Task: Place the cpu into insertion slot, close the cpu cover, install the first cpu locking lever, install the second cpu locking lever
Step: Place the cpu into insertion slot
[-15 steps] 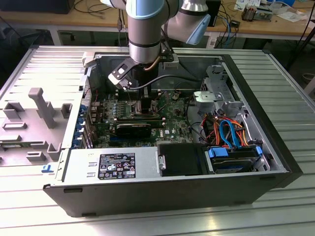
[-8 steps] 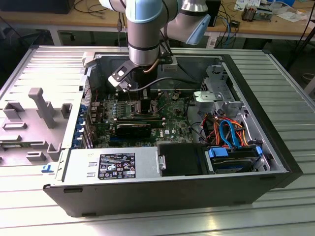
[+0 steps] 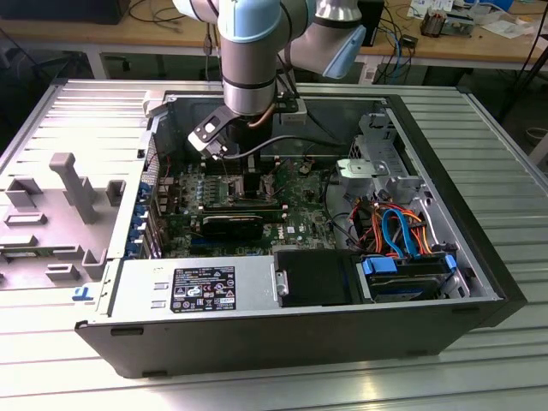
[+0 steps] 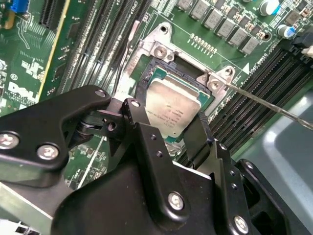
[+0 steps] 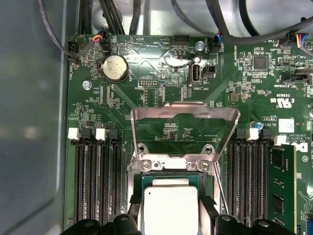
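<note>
The cpu (image 4: 171,100), a square chip with a dull silver top, lies flat in the insertion slot (image 4: 164,51) on the green board. My gripper (image 4: 168,116) straddles it, its black fingers (image 4: 139,122) pressed against two opposite edges of the chip. In the first wrist view the cpu (image 5: 168,208) sits between the same fingers below the slot's silver rim (image 5: 171,164). The cpu cover (image 5: 186,106) stands raised off the slot. A thin wire locking lever (image 4: 274,105) sticks up free beside the socket. In the exterior view the gripper (image 3: 248,180) reaches down into the open computer case.
Long black memory slots (image 5: 95,181) flank the socket, with a green module (image 5: 281,186) in one. A coin battery (image 5: 115,67) and cables (image 5: 230,29) lie beyond the cover. The case holds a power supply (image 3: 197,287) and a blue drive bay (image 3: 407,274); a grey fixture (image 3: 68,197) lies outside.
</note>
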Available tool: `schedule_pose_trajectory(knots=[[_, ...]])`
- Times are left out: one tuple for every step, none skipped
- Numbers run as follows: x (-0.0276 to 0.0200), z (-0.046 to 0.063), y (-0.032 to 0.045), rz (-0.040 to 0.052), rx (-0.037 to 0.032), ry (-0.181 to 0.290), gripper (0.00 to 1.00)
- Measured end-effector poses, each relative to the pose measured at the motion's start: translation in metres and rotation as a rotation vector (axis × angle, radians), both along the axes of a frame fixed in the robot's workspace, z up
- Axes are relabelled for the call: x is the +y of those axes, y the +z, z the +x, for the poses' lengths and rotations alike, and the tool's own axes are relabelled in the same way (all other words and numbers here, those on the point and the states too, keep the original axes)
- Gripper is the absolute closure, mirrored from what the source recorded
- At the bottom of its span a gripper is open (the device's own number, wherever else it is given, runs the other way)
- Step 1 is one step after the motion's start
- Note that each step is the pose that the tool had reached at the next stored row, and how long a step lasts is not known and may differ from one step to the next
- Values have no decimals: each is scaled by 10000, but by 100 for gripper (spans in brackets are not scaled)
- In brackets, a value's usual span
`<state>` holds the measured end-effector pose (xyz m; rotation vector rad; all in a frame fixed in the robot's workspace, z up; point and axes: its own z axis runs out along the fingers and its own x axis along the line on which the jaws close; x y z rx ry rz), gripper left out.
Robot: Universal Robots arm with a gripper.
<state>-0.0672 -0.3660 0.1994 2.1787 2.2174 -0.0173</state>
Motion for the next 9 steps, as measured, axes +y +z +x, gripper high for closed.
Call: schedule_pose_trajectory(knots=[[0,-1,-3,-1,1,-8,45],[0,-2,-5,-2,1,-14,45],[0,-2,-5,-2,0,-15,45],[0,-2,-6,1,-1,-17,45],[0,-2,-6,1,-1,-17,45],[0,-2,-6,1,-1,-17,45],[0,-2,-6,2,-1,-17,45],[0,-2,-6,1,-1,-17,45],[0,-2,-6,2,-1,-18,45]])
